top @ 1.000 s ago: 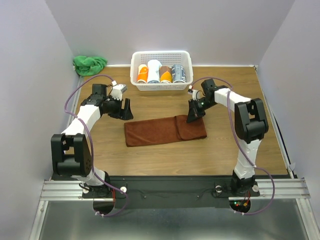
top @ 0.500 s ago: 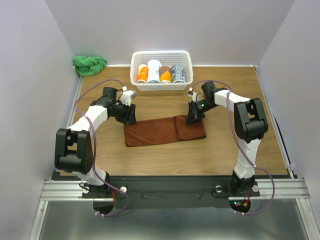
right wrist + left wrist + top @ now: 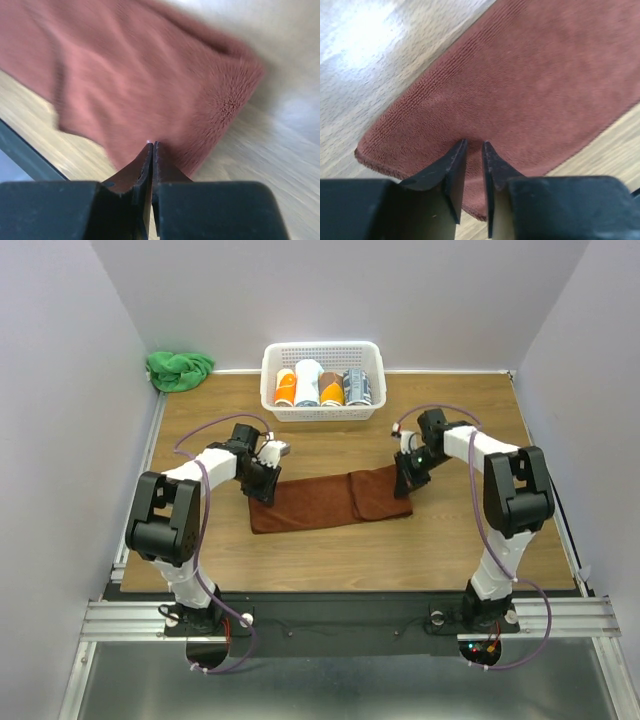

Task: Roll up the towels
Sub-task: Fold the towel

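A brown towel (image 3: pixel 320 502) lies flat on the wooden table, its right end folded over on itself. My left gripper (image 3: pixel 268 490) is down on the towel's far left corner. In the left wrist view its fingertips (image 3: pixel 461 146) press into the towel (image 3: pixel 535 85) with a narrow gap between them, and brown cloth shows in that gap. My right gripper (image 3: pixel 403 485) is at the towel's right end. In the right wrist view its jaws (image 3: pixel 151 144) are shut tight, tips touching the blurred towel (image 3: pixel 125 85) near its edge; no cloth shows between them.
A white basket (image 3: pixel 322 345) at the back centre holds several rolled towels (image 3: pixel 308 385) standing upright. A crumpled green cloth (image 3: pixel 178 368) lies in the back left corner. White walls close in the table on three sides.
My left gripper has moved right and come down on the towel's left corner while its jaws narrowed. My right gripper has shifted right, from the fold to the towel's right end.
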`<control>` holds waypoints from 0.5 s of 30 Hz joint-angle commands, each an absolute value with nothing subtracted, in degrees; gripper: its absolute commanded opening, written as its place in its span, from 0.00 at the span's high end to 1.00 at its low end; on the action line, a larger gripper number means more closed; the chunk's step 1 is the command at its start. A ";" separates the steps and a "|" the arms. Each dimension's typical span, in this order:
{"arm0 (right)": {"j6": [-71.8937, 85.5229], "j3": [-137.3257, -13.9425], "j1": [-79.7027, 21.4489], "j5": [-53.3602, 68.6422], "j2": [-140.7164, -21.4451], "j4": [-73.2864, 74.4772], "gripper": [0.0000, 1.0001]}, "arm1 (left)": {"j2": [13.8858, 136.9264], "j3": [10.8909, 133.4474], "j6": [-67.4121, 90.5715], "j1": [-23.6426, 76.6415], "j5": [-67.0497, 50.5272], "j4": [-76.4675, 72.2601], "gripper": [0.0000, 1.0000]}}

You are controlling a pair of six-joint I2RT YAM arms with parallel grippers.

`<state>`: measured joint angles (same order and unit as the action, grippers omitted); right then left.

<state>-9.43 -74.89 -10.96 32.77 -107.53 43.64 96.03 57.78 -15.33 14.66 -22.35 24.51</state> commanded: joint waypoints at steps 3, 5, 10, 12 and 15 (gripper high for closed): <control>-11.43 -69.97 -11.16 34.62 -111.26 44.38 0.95 | 100.36 62.48 -15.91 14.94 -20.48 24.18 0.75; -10.73 -68.82 -11.42 37.17 -111.71 44.47 0.94 | 101.94 65.55 -16.00 15.38 -19.87 23.29 0.75; -10.37 -65.57 -15.46 42.44 -111.27 44.91 0.91 | 110.73 75.57 -16.26 16.52 -18.11 22.50 0.79; -10.98 -64.16 -18.09 47.51 -110.13 46.14 0.86 | 113.54 81.28 -16.43 17.14 -17.84 22.85 0.79; -12.12 -61.97 -22.48 52.45 -107.76 47.63 0.78 | 118.47 89.10 -17.14 18.54 -16.70 23.64 0.79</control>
